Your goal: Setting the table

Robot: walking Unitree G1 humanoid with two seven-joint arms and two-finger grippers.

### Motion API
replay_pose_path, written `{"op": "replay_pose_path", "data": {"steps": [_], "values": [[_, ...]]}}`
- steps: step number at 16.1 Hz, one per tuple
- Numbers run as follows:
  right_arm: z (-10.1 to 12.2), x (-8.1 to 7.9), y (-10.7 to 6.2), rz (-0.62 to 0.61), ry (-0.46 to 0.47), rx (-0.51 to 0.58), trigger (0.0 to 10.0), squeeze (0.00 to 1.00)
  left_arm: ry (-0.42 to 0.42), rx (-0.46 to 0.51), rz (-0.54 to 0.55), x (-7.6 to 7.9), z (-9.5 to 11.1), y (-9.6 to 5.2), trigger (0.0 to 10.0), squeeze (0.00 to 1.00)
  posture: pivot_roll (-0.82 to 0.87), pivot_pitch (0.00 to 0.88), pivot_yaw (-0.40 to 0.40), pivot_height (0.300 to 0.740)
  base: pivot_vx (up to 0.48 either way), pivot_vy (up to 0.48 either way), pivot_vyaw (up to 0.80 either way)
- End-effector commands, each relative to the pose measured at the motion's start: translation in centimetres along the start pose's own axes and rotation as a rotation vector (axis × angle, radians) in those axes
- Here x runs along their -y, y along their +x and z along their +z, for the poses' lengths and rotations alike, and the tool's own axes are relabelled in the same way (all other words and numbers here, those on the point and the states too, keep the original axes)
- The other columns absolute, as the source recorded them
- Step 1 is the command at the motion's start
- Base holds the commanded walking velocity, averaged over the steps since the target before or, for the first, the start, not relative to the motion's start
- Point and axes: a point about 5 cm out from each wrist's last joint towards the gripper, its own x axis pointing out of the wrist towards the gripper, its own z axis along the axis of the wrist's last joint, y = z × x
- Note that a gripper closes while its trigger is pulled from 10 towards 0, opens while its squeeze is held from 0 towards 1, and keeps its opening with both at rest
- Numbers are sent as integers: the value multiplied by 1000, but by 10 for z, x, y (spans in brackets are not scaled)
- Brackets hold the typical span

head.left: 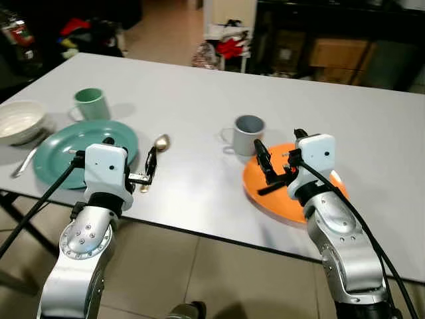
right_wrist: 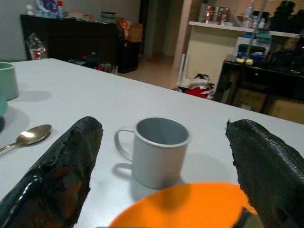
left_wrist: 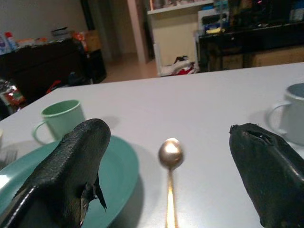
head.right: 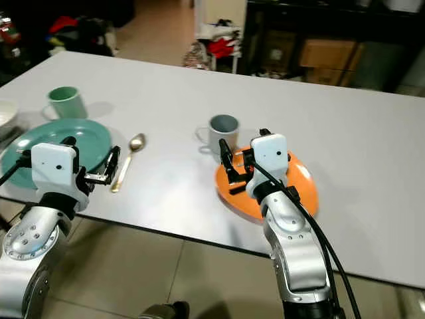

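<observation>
White bench point(head.left: 199, 100). Left gripper point(head.left: 150, 166) released, fingers apart, hovering over a gold spoon point(head.left: 159, 143) beside the teal plate point(head.left: 63, 153) near the front edge. Green mug point(head.left: 89, 104) stands behind that plate. Right gripper point(head.left: 277, 166) released above the orange plate point(head.left: 265, 193); grey mug point(head.left: 248, 133) stands just behind that plate. White bowl point(head.left: 20, 121) at the left edge.
</observation>
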Motion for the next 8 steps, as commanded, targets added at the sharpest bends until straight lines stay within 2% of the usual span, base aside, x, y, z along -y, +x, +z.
{"op": "replay_pose_path", "data": {"steps": [1, 6, 8], "values": [[0, 1, 0, 1, 8, -10, 10000, 1000, 9, -12, -13, 1, -1, 3, 10000, 0, 39, 0, 22, 740, 0, 0, 800], [3, 1, 1, -15, 16, 6, 10000, 1000, -16, -34, 4, 2, -2, 5, 10000, 0, 33, 0, 13, 740, 0, 0, 800], [2, 1, 3, -15, -17, 12, 10000, 1000, -42, -28, 5, 5, 0, 5, 10000, 0, 38, 0, 8, 740, 0, 0, 800]]}}
